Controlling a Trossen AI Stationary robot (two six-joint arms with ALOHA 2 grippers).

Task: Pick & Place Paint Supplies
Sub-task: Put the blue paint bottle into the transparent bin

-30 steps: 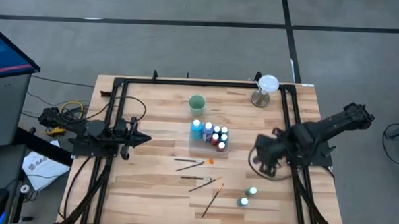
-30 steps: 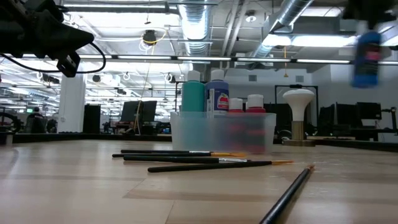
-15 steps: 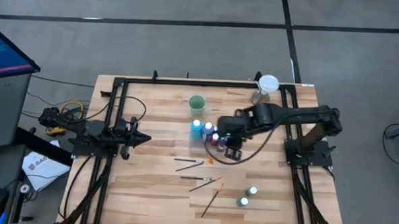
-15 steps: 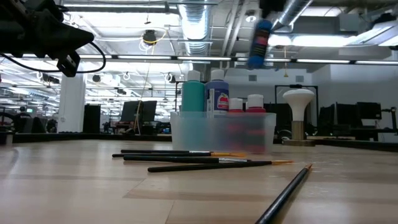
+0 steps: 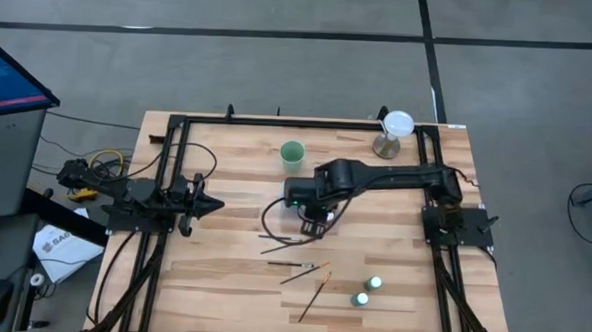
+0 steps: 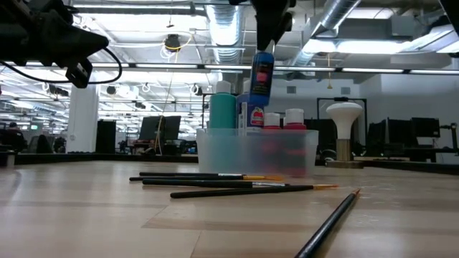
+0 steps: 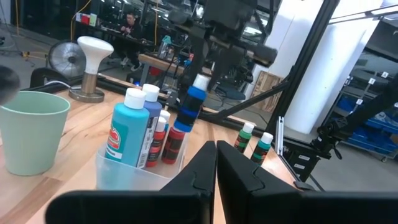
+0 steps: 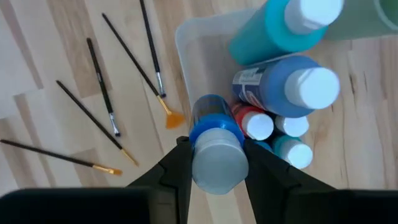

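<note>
Small blue paint bottle with white cap now hangs over the near side of the clear plastic tray; half a second ago it was further right. My right gripper pinches its cap, bottle upright. Thin dark paintbrushes lie on the wooden table nearer. My left gripper is parked left, fingers pressed together.
</note>
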